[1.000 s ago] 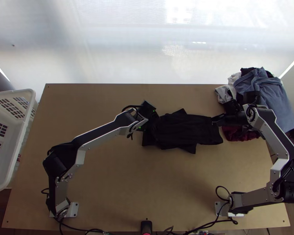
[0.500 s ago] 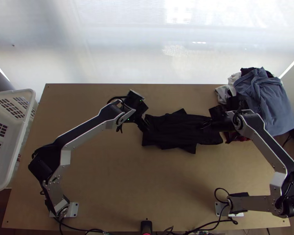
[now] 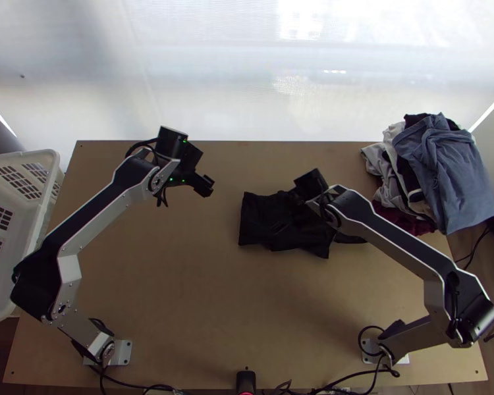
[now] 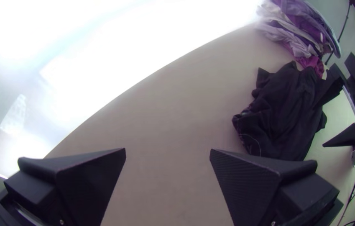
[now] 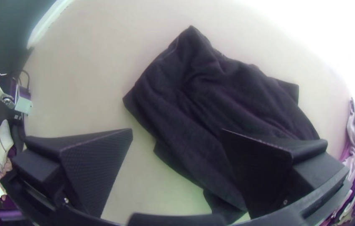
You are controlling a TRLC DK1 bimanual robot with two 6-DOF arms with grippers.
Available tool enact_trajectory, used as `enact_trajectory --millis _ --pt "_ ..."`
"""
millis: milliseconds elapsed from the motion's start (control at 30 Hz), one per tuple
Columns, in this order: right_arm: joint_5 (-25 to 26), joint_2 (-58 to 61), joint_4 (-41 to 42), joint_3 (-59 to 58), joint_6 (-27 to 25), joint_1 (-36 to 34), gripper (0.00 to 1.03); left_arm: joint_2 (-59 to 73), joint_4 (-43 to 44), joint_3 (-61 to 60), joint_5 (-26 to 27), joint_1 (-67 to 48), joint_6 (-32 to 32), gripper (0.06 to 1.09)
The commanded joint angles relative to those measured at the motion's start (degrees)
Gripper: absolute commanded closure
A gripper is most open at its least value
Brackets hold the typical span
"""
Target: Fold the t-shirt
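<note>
Clock set on the top view: twelve at the bench's (image 3: 181,296) far edge, six at the near edge.

Your t-shirt (image 3: 253,220) lies on the bench just off centre towards one o'clock. Black, gathered into a compact, roughly flat bundle; creases run across it and an uneven corner points to about five. You cannot tell how many layers it has.

Your left gripper (image 3: 205,186) hangs over bare wood at eleven o'clock, well apart from the shirt. Its jaws stand wide apart with nothing between them.

Your right gripper (image 3: 278,227) is over the shirt, the arm coming in from its base at four. Jaws spread, clamped on nothing. In the right wrist view one finger overlaps the cloth and the other shows mostly against bare bench. Contact with the fabric: cannot tell.

At two o'clock you have a clothes pile (image 3: 444,168): a blue garment on top, pale ones beneath, a dark red cloth (image 3: 405,220) at its foot, near the shirt.

White plastic basket (image 3: 43,158), upright beyond the bench's nine o'clock side. Small black unit (image 3: 246,380) at six, with a red light.
</note>
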Motion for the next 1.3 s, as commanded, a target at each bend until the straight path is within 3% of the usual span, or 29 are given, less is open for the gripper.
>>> enact_trajectory --millis 0,500,1267 --pt "5.9 10.5 -0.5 10.5 5.6 6.4 0.05 -6.4 -0.5 -4.2 0.1 5.4 0.3 0.11" --pt "13.7 22.9 -4.5 20.7 9.1 14.9 0.05 -10.9 0.1 -12.9 0.1 5.3 1.9 0.11" --pt "27.1 32.8 -5.4 24.1 10.9 16.5 0.10 -13.2 1.4 -16.1 0.0 6.5 4.5 0.11"
